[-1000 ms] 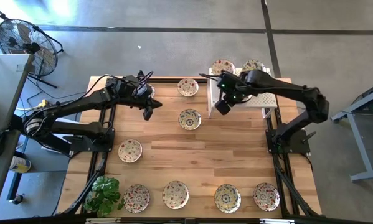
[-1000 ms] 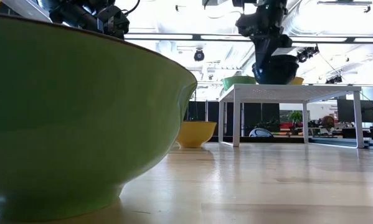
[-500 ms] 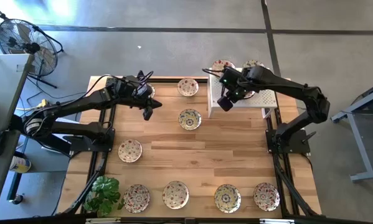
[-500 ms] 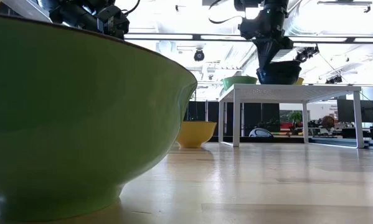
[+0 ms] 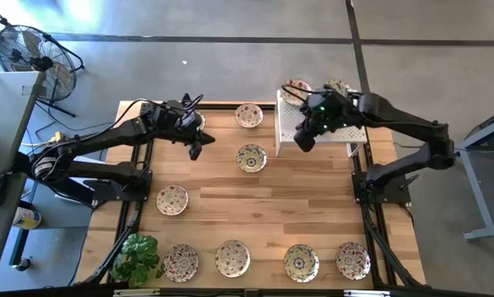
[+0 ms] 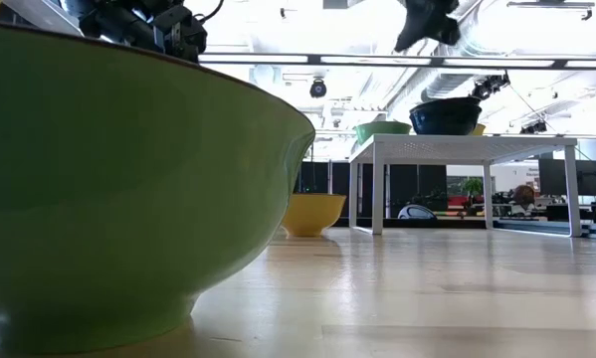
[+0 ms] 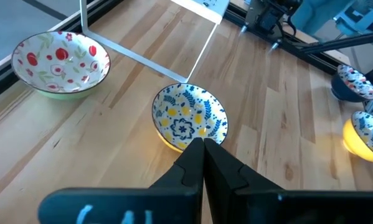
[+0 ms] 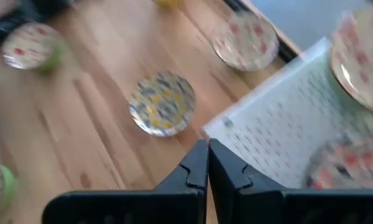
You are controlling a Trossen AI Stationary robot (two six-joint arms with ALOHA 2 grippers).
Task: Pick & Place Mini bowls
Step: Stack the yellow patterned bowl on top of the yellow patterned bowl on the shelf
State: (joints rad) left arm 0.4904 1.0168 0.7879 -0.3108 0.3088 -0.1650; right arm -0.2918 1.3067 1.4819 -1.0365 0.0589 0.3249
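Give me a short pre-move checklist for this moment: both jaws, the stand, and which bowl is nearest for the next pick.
1. Right gripper empty: ok. Its jaws are shut with nothing between them, above the front edge of the white stand.
2. Left gripper empty: ok. Jaws shut, hovering over the table's back left.
3. Bowls on the stand upright: ok for the dark bowl and the green bowl seen in the low view.
4. Free room on the stand: ok. Its front left part is bare.
5. Nearest bowl for a pick: ok. The blue and yellow bowl sits alone mid-table, between the arms.
6. Jaws ready to grasp: not ok. Both must open first.
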